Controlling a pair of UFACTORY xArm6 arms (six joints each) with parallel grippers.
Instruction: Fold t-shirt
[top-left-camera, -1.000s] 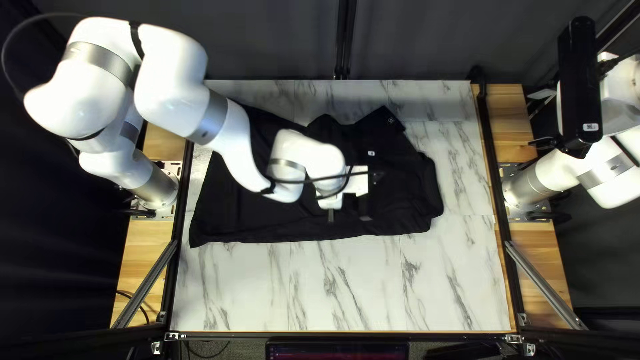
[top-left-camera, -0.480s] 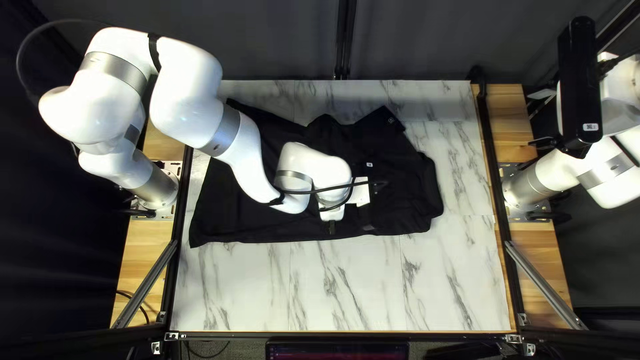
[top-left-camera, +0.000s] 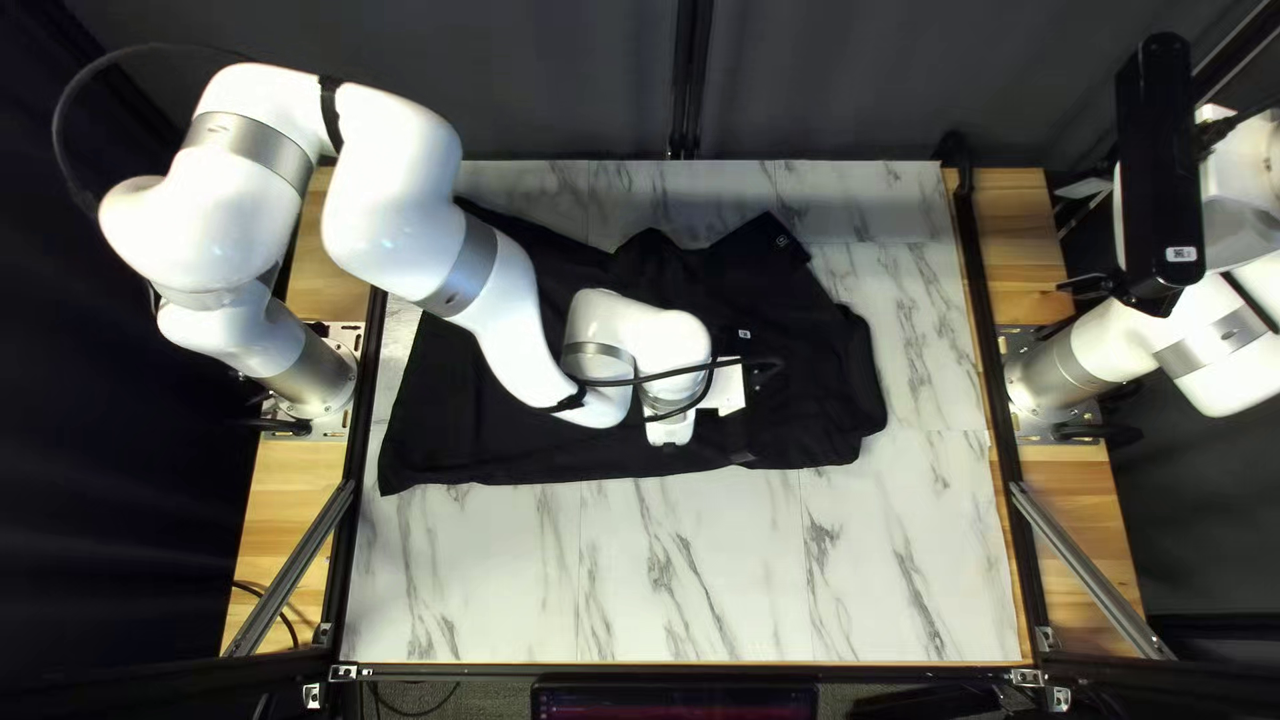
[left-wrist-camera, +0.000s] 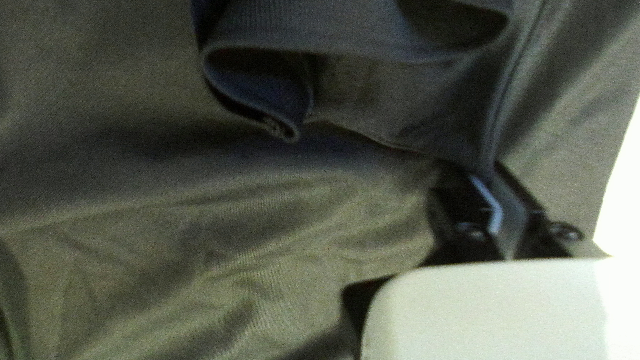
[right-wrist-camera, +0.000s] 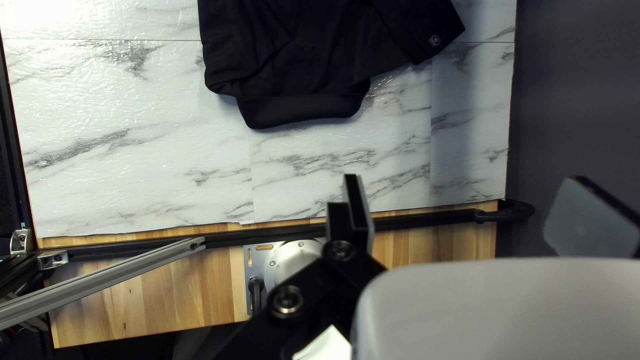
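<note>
My left gripper (top-left-camera: 743,458) is right at the black t-shirt (top-left-camera: 827,387)'s near edge, pinching a fold of it; my right gripper (top-left-camera: 1072,238) hangs closed, with the shirt lying across the table (top-left-camera: 694,574), well apart from it.

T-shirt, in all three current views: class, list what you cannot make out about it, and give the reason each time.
- Top left view: the part of the t-shirt beneath my left arm, which covers it.
- Left wrist view: how much cloth is pinched in my left hand; its fingers hide it.
- Right wrist view: the shirt's remainder, cut off by the edge; the small mark is too small to read.
</note>
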